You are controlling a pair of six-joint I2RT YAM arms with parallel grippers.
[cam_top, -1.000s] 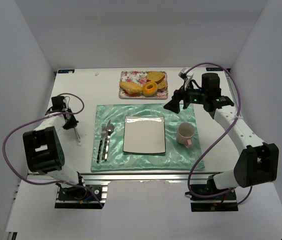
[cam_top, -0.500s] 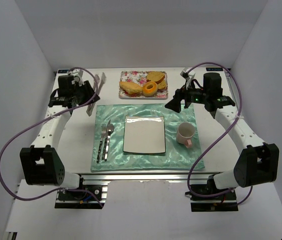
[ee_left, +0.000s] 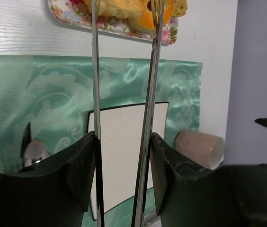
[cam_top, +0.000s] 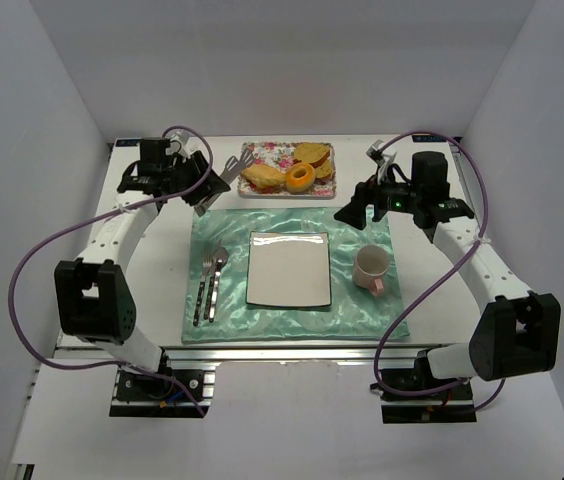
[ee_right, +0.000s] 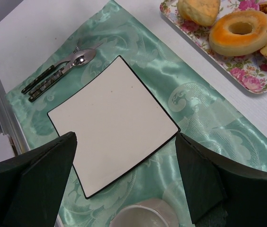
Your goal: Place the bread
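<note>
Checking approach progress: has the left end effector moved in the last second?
Yes. The left end effector, holding tongs, swung from left of the placemat forward and right to the floral tray.

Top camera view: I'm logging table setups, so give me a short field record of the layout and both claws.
tray: floral rectangular tray, far side, with ring-shaped bread and other pieces
plate: white square plate, bare, on green satin placemat
cutlery: fork and spoon left of plate
cup: pink cup right of plate
left claw: grips metal tongs, tips reaching the tray
right claw: open, holding nothing
</note>
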